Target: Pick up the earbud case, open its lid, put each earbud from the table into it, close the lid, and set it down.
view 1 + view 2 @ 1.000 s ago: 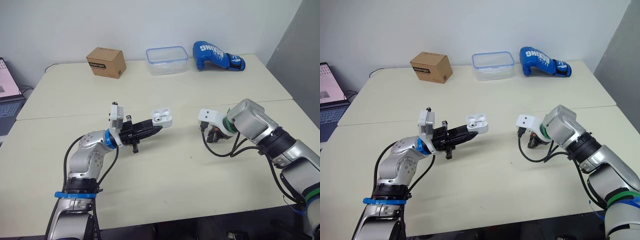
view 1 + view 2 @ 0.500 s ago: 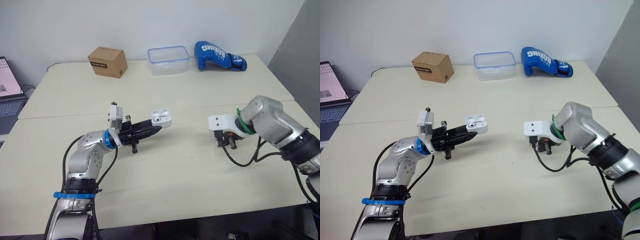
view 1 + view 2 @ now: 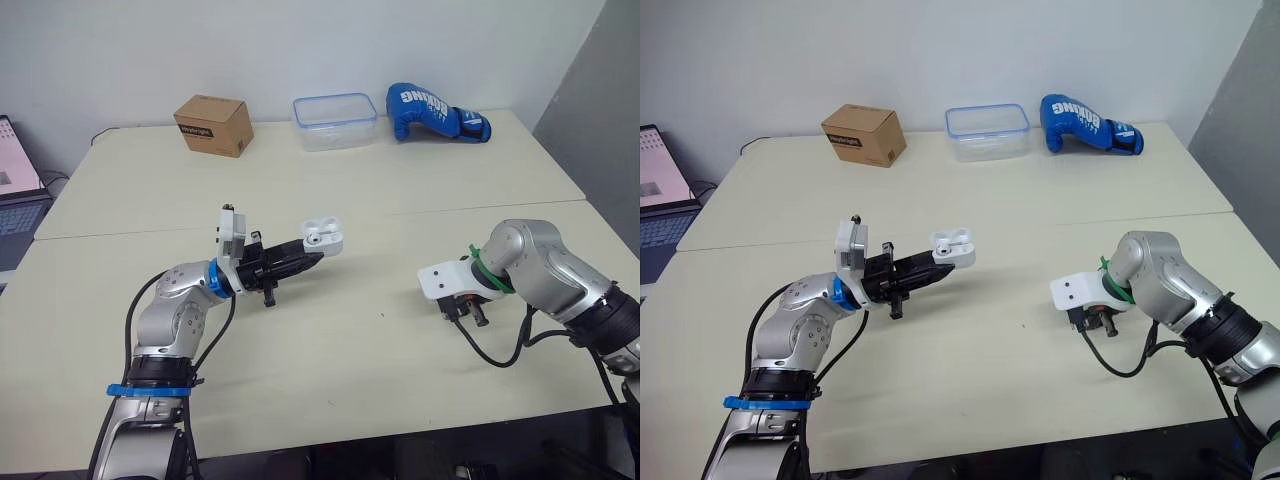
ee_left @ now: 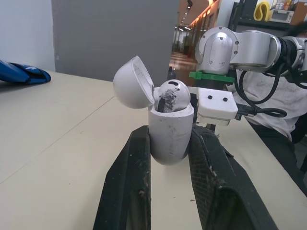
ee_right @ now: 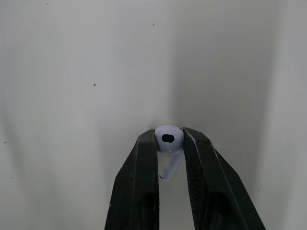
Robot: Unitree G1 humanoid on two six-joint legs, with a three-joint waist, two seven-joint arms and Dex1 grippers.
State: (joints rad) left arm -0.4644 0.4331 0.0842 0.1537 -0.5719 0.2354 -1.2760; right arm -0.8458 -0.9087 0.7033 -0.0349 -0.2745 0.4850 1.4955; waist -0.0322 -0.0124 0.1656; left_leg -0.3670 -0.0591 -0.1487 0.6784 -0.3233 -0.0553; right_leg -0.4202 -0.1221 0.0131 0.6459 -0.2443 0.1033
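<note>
My left gripper (image 3: pixel 312 256) is shut on the white earbud case (image 3: pixel 323 236) and holds it a little above the table's middle. In the left wrist view the lid (image 4: pixel 133 82) stands open and one earbud (image 4: pixel 172 95) sits in the case body (image 4: pixel 170 132). My right gripper (image 3: pixel 466 316) points down at the table on the right, near the front. In the right wrist view its fingertips (image 5: pixel 147 143) press on both sides of a white earbud (image 5: pixel 168 135), whose stem hangs down between them over the table top.
Along the table's far edge stand a cardboard box (image 3: pixel 212 124), a clear plastic container (image 3: pixel 334 121) and a blue boxing glove (image 3: pixel 436 111). A laptop (image 3: pixel 15 190) sits off the left edge. The right arm's black cable (image 3: pixel 495 355) loops over the table near the front right.
My right arm has swung right and toward the front edge, keeping its gripper low over the table. The left arm and case have stayed in place.
</note>
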